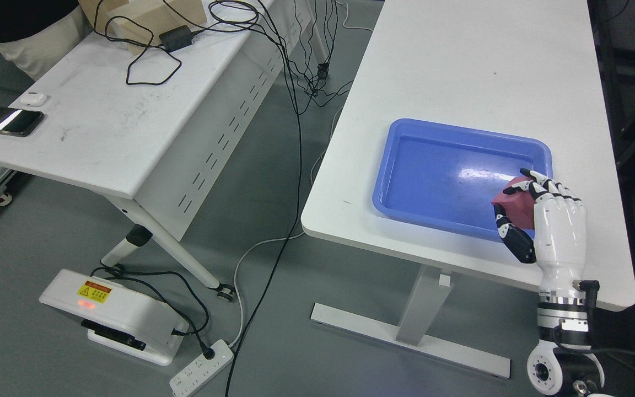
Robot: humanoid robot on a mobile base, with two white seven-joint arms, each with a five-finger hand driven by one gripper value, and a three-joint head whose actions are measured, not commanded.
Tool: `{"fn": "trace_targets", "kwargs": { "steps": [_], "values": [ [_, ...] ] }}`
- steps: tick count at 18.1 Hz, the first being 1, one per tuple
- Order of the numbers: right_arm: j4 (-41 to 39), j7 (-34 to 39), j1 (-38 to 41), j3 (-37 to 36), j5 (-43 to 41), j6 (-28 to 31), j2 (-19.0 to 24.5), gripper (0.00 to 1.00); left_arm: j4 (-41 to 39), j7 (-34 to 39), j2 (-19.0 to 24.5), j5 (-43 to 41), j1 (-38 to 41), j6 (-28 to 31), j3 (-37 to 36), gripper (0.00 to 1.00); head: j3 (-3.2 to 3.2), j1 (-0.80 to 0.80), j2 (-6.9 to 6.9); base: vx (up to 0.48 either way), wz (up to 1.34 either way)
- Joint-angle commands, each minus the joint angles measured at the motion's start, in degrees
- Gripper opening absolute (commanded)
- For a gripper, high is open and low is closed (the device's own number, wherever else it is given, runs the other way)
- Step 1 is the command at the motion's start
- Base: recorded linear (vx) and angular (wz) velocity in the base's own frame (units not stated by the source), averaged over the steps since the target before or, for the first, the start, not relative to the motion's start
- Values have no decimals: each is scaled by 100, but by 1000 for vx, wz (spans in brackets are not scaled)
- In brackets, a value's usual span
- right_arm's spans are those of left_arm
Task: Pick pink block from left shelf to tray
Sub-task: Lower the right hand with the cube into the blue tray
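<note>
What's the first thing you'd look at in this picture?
The shiny white robot hand at the lower right, its fingers curled round a pink block. It holds the block over the near right corner of a bright blue tray on the white table. Then the tangle of black cables running from the other table down to the floor.

Only the right arm shows — it rises from the lower right corner, its round joint at the bottom edge, then a ringed wrist, then the white right hand point(543, 212) standing upright with its back toward the camera. The black-jointed fingers point(538, 184) curl forward at the top and the thumb point(513, 237) reaches up from lower left — together they clasp the pink block point(513, 205). The left arm is out of sight.
</note>
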Motion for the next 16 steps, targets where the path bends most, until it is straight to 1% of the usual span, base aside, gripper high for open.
{"fn": "trace_targets", "kwargs": {
  "steps": [1, 6, 12, 13, 14, 15, 16],
  "values": [
    [0, 100, 0, 119, -1, -53, -5, 1, 0, 3, 100, -9, -62, -3, 0, 100, 0, 0, 0, 204, 75],
    [9, 161, 44, 303, 8, -62, 13, 1, 0, 3, 100, -9, -62, -3, 0, 100, 0, 0, 0, 137, 35],
    [18, 547, 70, 751, 16, -62, 136, 3, 0, 3, 100, -9, -70, -3, 0, 100, 0, 0, 0, 76, 12],
    [18, 635, 79, 786, 16, -53, 159, 5, 0, 3, 100, -9, -62, -3, 0, 100, 0, 0, 0, 56, 2],
    [18, 723, 79, 822, 8, -53, 159, 8, 0, 3, 100, -9, -62, -3, 0, 100, 0, 0, 0, 37, 0],
    [18, 819, 79, 831, -27, -27, 159, 15, 0, 3, 100, -9, -62, -3, 0, 100, 0, 0, 0, 37, 0],
    [18, 873, 79, 839, -114, -26, 159, 19, 0, 3, 100, -9, -62, -3, 0, 100, 0, 0, 0, 23, 0]
  ]
}}
